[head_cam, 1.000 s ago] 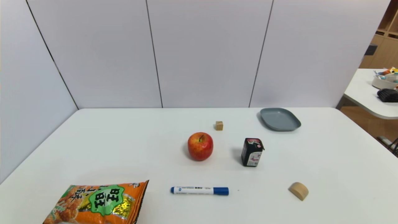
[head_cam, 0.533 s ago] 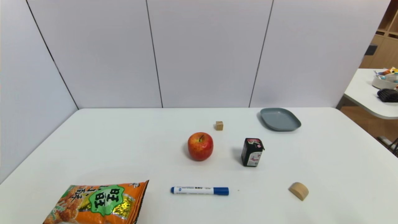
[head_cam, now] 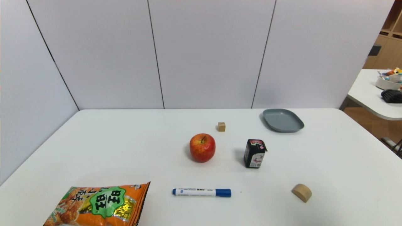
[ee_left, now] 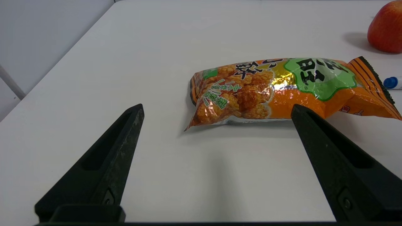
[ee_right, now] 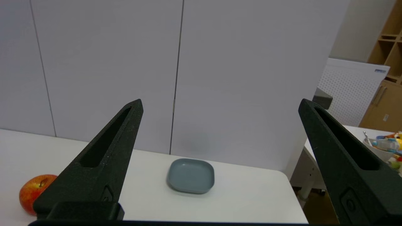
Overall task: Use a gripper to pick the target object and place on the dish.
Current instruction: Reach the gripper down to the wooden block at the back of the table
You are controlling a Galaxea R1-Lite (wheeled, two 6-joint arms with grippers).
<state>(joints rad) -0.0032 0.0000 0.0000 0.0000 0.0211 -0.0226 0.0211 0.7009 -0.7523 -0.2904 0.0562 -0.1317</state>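
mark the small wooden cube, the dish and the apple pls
wooden cube (head_cam: 221, 126), head view, front face.
dish (head_cam: 283, 120), head view, bare centre.
apple (head_cam: 202, 147), head view, front skin.

Cube (head_cam: 221, 126) left of dish (head_cam: 283, 120)

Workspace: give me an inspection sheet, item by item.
Surface: white table, nothing spilled.
Job's things: cube on the table behind the apple; dish at the far right, nothing on it.
Clutter: apple, black carton upright, marker lying flat, half-round block, snack bag at the near left.
Grippers: left claw open over the near left by the bag; right claw open, raised, facing the dish; both absent from the head view.
Cables: nothing seen.
Surroundings: grey wall panels, a second table with items to the right.
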